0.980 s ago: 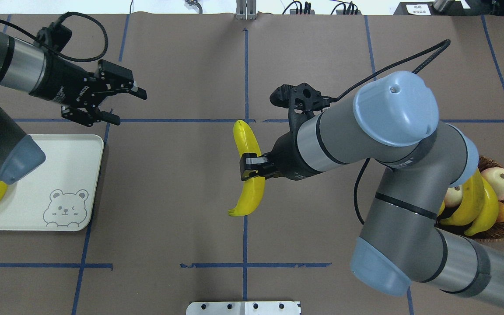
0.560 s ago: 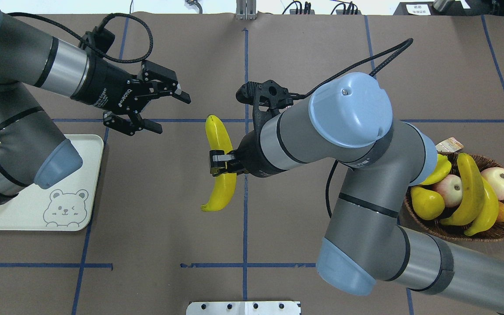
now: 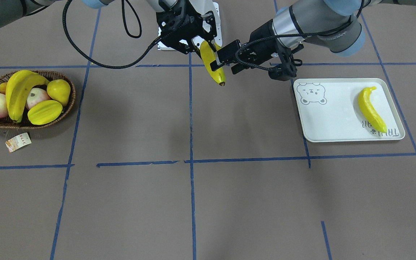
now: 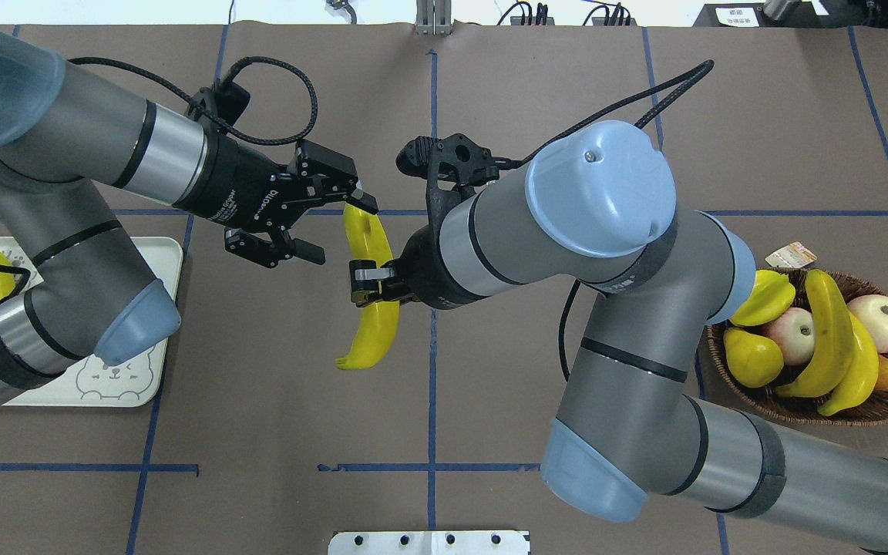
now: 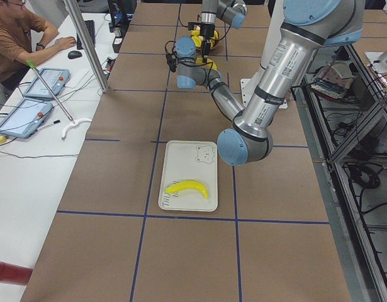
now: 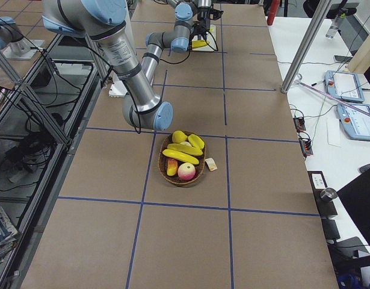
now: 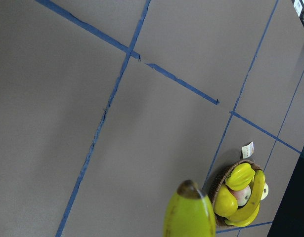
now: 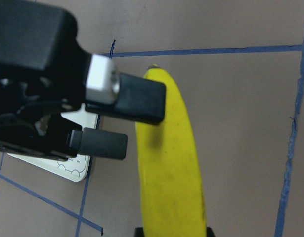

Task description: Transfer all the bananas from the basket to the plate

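Roughly halfway, by the look of it. Counted one banana (image 3: 371, 110) on the plate (image 3: 334, 126), two bananas (image 4: 829, 339) left in the basket (image 4: 729, 381) among other fruit, and a fourth banana (image 4: 378, 331) aloft over mid-table, clamped about its middle by the right gripper (image 4: 372, 284). Found the left gripper (image 4: 336, 229) spread wide at that banana's upper end, one finger (image 8: 142, 101) over the tip, the other just beside it, closed on nothing. Judged a hand-over pending: a grasp by the left, a release by the right, a trip to the plate, then the same twice more. Against a second earlier, noted the fourth banana carried from the centre line toward the plate side in the same grip, and the left gripper swung out from near the plate's far corner to meet it, as open as before. Noted also the basket no longer half hidden under the right arm.
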You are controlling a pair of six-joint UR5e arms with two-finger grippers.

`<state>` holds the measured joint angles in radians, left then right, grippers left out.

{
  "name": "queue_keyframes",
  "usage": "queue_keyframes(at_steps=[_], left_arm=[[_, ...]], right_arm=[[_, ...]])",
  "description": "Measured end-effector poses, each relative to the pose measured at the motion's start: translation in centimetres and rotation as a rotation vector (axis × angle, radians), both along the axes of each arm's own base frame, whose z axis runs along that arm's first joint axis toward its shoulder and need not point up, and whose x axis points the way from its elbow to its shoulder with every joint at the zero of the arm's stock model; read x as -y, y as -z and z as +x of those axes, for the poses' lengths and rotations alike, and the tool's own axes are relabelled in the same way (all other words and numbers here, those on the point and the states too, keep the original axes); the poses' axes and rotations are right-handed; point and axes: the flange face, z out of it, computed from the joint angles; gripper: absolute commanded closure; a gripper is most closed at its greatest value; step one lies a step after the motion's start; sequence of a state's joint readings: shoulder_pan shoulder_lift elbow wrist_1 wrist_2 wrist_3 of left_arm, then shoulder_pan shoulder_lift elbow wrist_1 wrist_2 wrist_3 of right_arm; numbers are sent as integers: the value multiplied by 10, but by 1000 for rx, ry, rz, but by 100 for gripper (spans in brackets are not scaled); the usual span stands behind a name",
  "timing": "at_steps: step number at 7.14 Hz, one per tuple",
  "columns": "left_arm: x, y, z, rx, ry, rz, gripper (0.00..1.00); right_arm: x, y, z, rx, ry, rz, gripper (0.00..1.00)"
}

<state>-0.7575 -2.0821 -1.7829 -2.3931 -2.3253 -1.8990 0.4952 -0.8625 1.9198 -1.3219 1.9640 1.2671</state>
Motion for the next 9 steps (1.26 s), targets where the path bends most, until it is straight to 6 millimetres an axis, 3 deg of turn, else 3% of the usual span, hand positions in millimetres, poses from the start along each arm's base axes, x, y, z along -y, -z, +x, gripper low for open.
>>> queue_keyframes(at_steps=[1, 2, 3, 4, 5, 6, 9], left_arm=[[-7, 2, 9, -3, -9, 4, 9], [-13, 3, 16, -5, -19, 6, 47], [-15, 3, 19, -6, -24, 7, 93], [-17, 3, 20, -6, -26, 11, 100], [-18, 2, 20, -7, -28, 18, 100], [-18, 1, 19, -6, -31, 32, 100], [-18, -3, 18, -3, -32, 62, 100]], right_arm=[[0, 1, -1, 1, 0, 1, 99], [0, 2, -1, 2, 0, 1, 99], [0, 3, -1, 2, 1, 1, 99], [0, 3, -1, 3, 2, 1, 95], [0, 3, -1, 5, 3, 0, 41], [0, 4, 0, 6, 2, 0, 0], [-2, 6, 3, 16, -1, -5, 0]])
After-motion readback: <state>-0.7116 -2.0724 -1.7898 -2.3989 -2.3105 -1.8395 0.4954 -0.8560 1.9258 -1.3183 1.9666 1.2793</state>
